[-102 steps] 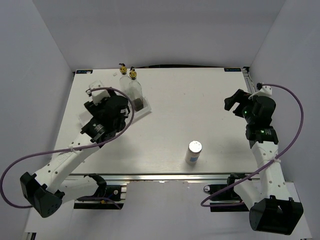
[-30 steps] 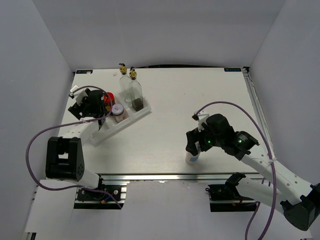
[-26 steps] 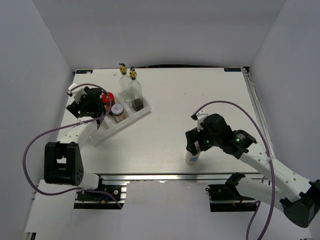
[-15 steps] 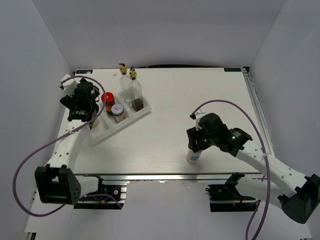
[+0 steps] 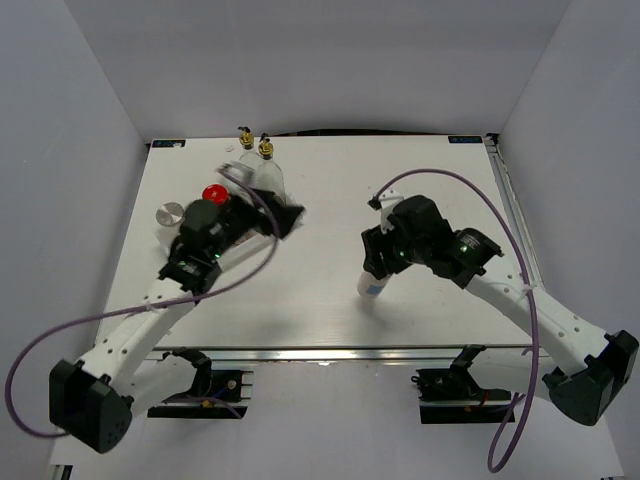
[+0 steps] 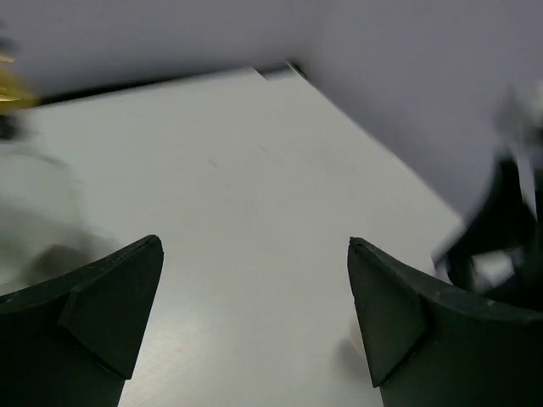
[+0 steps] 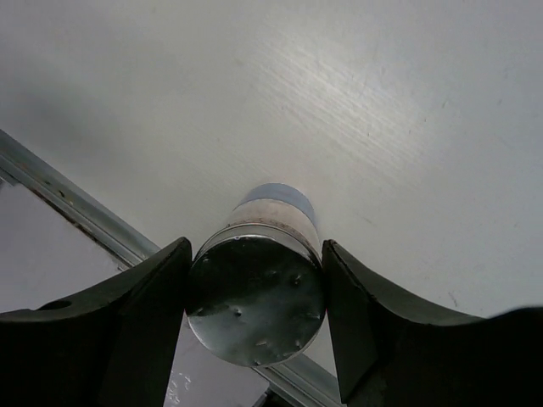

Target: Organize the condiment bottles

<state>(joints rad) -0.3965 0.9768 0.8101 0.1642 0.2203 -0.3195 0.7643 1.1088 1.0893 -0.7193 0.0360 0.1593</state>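
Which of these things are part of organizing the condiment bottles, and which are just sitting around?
Job:
- shaker in right end effector
- second shaker
- red-lidded jar
- gold-topped bottles

Just there:
- table
- purple cable

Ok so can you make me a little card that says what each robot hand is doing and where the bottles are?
left gripper: open, holding nothing
right gripper: shut on the silver-capped shaker
held shaker's pose: tilted, near the front of the table
other shaker: upright, on the left side
red-lidded jar: beside the other shaker, a bit farther back
gold-topped bottles: two, side by side at the back
hidden: whatever is under the left arm
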